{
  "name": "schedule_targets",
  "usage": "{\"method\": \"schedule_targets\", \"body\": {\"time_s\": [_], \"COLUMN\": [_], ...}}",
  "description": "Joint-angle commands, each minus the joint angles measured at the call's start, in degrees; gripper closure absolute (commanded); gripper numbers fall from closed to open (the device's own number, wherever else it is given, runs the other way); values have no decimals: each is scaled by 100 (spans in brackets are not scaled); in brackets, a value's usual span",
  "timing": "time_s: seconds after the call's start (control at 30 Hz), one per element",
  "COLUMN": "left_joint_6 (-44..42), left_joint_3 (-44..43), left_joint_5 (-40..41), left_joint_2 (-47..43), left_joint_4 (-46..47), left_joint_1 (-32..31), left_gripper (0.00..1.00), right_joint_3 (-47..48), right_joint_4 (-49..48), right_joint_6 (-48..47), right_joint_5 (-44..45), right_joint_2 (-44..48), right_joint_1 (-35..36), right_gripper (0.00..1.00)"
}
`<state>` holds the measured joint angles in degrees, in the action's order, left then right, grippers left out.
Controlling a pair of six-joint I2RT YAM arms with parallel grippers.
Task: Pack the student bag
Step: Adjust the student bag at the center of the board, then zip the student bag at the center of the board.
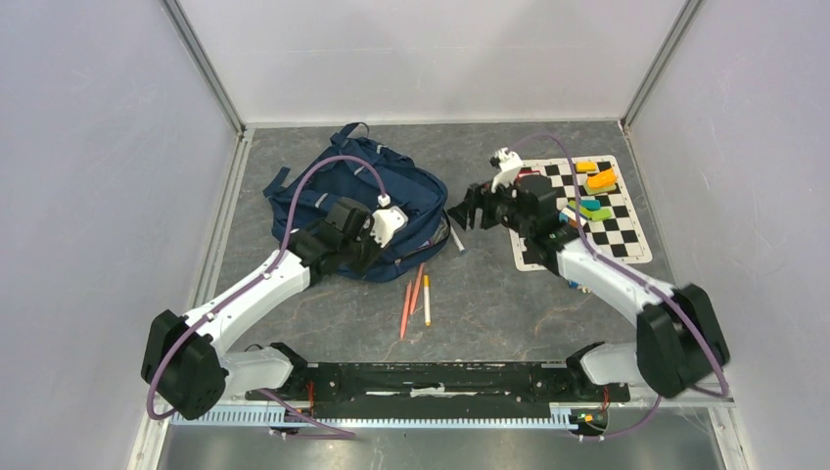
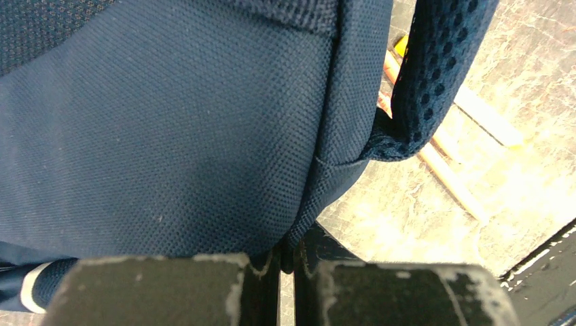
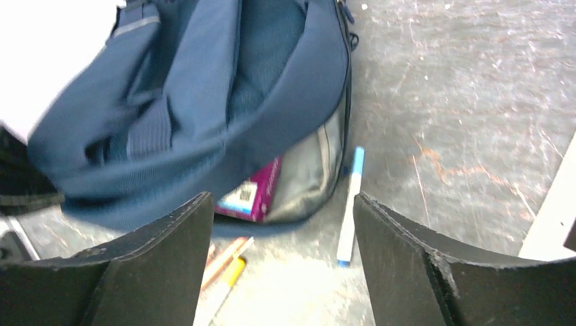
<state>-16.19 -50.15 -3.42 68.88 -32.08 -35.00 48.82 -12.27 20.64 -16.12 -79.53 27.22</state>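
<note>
Bag [image 1: 362, 196], one, upper left, three pens [image 1: 416, 294] below it, one marker [image 3: 351, 210] beside it, left claw [image 2: 286, 261] pinched shut on bag edge, right claw [image 3: 282, 200] wide open, empty.

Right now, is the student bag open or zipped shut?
Open. In the right wrist view the student bag gapes at its mouth, showing grey lining and a magenta box inside.

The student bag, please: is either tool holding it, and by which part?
The left tool appears shut on the student bag, pinching a fabric seam beside the mesh strap; the right tool is open and empty.
</note>
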Motion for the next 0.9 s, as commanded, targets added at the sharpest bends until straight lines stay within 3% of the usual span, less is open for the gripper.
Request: {"method": "schedule_targets", "body": {"time_s": [0.0, 0.2, 0.5, 0.6, 0.87], "left_joint_6": [465, 587, 634, 614, 631], "left_joint_3": [-319, -203, -127, -118, -83], "left_joint_5": [-983, -957, -854, -793, -873], "left_joint_2": [-47, -195, -298, -306, -315], "left_joint_4": [541, 568, 615, 615, 659], "left_joint_1": [111, 152, 152, 152, 152], "left_gripper": [98, 98, 98, 98, 98], "right_joint_3": [-951, -1863, -1661, -1404, -776], "right_joint_4": [-396, -929, -1629, -1640, -1894], "right_joint_6": [-937, -908, -219, -88, -16], "right_joint_5": [302, 1166, 2961, 3390, 3897], "right_joint_2": [893, 1410, 548, 121, -827], "right_joint_1": [312, 1599, 3143, 3438, 3694], "right_gripper": [20, 25, 40, 49, 50]}}
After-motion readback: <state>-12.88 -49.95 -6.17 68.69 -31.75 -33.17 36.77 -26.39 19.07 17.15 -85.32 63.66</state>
